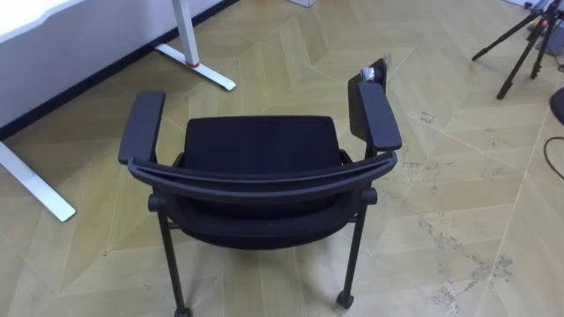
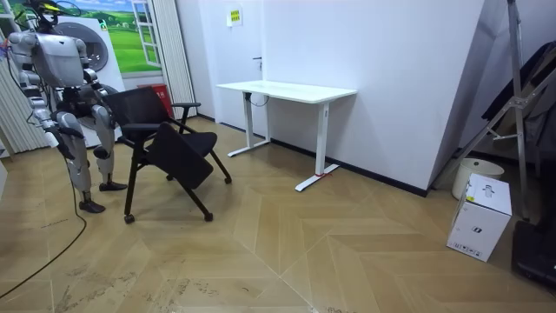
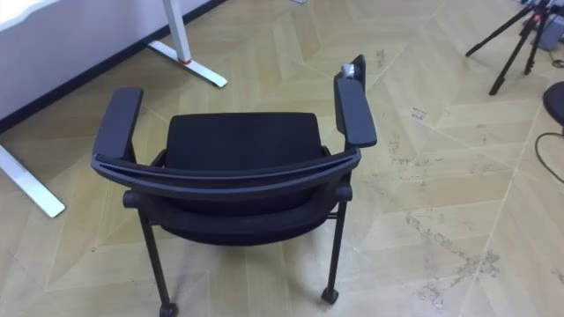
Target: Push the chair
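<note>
A black chair (image 1: 260,145) with two armrests and castors stands on the wood floor just in front of me, its curved backrest (image 1: 264,180) nearest and its seat facing a white desk. The room view has the chair (image 2: 165,143) upright, its writing tablet folded down at its side. I stand right behind it at the room view's left. My right hand (image 2: 45,129) hangs low at my side. My left hand (image 2: 98,111) is down by the chair's back, too small to read. A small grey part (image 1: 374,70) sticks out at the front of the right armrest.
A white desk (image 2: 287,89) stands against the wall beyond the chair, and its feet (image 1: 204,70) lie ahead on the left. A black tripod (image 1: 527,44) is at the far right. A white box (image 2: 479,217) and a folded stand (image 2: 521,104) are at the room view's right.
</note>
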Motion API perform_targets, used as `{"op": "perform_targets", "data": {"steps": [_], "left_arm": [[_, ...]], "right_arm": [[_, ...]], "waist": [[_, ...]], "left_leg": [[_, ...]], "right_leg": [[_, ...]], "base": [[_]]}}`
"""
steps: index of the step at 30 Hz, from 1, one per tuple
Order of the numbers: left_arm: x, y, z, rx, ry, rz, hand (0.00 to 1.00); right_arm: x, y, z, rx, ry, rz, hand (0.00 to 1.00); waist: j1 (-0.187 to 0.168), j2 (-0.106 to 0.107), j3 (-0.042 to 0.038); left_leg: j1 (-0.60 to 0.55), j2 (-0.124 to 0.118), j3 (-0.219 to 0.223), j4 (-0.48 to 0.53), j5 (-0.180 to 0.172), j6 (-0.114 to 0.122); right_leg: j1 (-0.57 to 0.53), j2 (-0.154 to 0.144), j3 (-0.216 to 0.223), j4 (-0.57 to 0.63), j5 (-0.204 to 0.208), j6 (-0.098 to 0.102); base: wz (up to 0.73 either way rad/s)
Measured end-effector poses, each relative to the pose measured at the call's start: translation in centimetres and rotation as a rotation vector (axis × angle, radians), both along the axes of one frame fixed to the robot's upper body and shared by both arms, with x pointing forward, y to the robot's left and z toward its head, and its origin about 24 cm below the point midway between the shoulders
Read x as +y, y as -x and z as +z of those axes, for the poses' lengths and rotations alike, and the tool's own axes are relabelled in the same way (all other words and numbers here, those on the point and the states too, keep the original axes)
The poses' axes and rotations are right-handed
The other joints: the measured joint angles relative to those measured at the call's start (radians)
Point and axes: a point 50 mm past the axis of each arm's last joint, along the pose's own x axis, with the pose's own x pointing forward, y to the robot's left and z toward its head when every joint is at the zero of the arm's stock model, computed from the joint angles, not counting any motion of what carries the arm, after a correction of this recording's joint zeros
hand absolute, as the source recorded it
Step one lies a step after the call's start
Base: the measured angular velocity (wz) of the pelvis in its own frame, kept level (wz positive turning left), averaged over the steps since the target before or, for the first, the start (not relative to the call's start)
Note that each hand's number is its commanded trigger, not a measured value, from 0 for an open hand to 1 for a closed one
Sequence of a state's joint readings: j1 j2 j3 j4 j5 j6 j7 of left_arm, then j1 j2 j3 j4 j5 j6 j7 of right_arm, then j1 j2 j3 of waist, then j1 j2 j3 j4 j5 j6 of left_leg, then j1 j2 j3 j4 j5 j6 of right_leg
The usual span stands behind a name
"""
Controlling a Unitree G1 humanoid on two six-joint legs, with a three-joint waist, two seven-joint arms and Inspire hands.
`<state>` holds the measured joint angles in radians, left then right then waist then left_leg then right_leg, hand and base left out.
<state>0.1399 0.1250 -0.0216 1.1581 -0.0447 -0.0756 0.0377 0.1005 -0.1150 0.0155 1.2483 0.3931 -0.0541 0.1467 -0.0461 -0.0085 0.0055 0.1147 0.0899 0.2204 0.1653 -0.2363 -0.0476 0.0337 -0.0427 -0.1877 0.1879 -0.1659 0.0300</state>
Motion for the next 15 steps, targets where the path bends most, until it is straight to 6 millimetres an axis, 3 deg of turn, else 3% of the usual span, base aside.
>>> {"op": "perform_targets", "data": {"steps": [15], "left_arm": [[0.07, -0.10, 0.03, 0.001, -0.006, -0.018, 0.00]], "right_arm": [[0.00, 0.43, -0.09, 0.010, -0.023, -0.038, 0.00]], "waist": [[0.000, -0.004, -0.0021]], "left_leg": [[0.001, 0.000, -0.003, 0.000, 0.000, 0.000]], "right_leg": [[0.002, 0.000, -0.002, -0.001, 0.000, 0.000]], "base": [[0.00]]}}
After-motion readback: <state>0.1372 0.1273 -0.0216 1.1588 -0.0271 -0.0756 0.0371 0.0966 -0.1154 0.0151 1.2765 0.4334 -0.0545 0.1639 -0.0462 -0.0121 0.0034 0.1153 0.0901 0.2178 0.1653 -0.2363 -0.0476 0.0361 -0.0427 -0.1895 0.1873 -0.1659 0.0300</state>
